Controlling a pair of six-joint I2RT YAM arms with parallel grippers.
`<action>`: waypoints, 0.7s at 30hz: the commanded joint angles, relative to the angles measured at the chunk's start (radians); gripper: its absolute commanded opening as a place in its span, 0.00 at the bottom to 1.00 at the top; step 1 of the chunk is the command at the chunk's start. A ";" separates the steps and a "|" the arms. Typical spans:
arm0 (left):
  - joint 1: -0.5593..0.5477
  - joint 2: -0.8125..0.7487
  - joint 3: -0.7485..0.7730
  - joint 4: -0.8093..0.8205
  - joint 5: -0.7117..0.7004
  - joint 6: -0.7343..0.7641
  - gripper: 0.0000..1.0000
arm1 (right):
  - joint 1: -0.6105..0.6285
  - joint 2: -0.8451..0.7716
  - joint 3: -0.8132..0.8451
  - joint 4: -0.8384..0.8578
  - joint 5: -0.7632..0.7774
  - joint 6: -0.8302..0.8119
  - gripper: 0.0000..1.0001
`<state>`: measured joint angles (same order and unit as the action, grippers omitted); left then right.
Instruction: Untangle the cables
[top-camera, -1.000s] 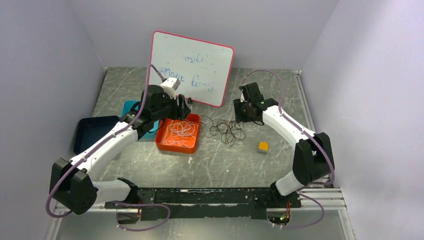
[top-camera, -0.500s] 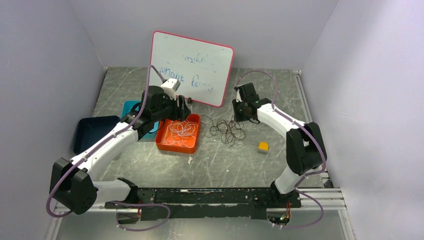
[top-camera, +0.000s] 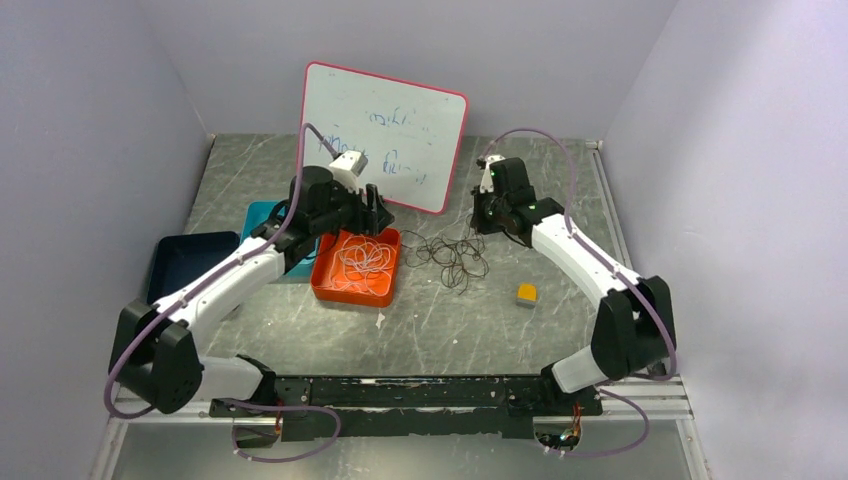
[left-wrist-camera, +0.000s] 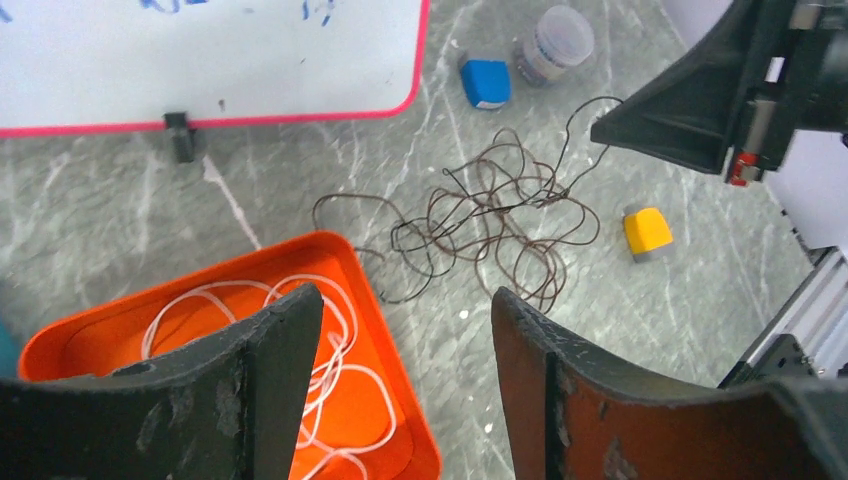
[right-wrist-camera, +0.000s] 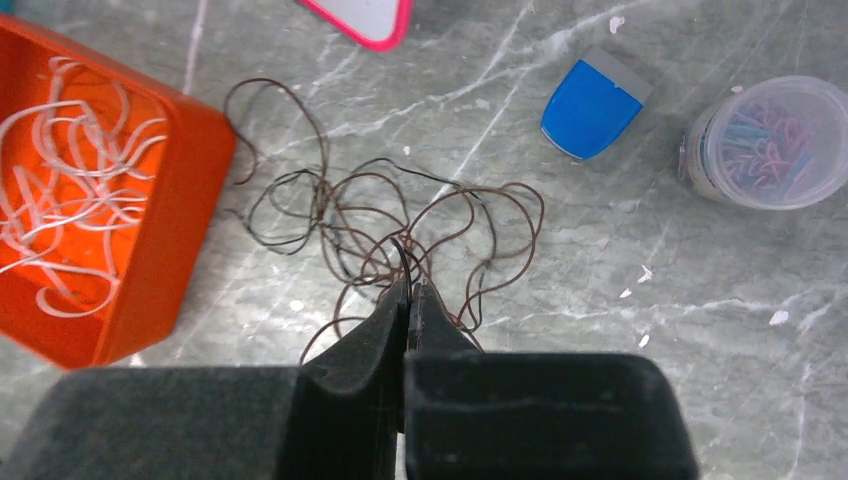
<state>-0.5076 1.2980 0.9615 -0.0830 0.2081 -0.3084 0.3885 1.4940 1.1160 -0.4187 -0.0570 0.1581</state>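
A tangle of thin dark cables (top-camera: 455, 262) lies on the table just right of the orange tray (top-camera: 350, 295). White cables (top-camera: 365, 258) are coiled inside the tray. My right gripper (right-wrist-camera: 408, 285) is shut on one dark strand (right-wrist-camera: 400, 250) at the tangle's back-right side, and in the left wrist view that strand runs up from the tangle (left-wrist-camera: 500, 215) to its fingertip. My left gripper (left-wrist-camera: 405, 300) hangs open over the tray's right rim (left-wrist-camera: 395, 370), with nothing between its fingers.
A whiteboard (top-camera: 385, 135) stands behind the tray. Behind the tangle are a blue eraser (right-wrist-camera: 593, 108) and a jar of paper clips (right-wrist-camera: 765, 140). A yellow block (top-camera: 526, 294) lies to the right. A dark blue tray (top-camera: 185, 265) sits far left.
My right gripper has closed on a dark strand, and its wrist has risen toward the back. My left arm has shifted slightly right and stays open.
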 joint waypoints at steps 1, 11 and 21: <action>-0.007 0.068 0.062 0.159 0.099 -0.036 0.69 | -0.007 -0.080 0.058 -0.068 -0.044 0.022 0.00; -0.124 0.198 0.149 0.318 0.141 -0.026 0.73 | -0.007 -0.158 0.210 -0.140 -0.104 0.061 0.00; -0.154 0.302 0.198 0.497 0.149 -0.017 0.75 | -0.007 -0.165 0.282 -0.158 -0.180 0.098 0.00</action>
<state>-0.6621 1.5574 1.0996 0.2932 0.3191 -0.3347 0.3878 1.3449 1.3544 -0.5545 -0.1909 0.2325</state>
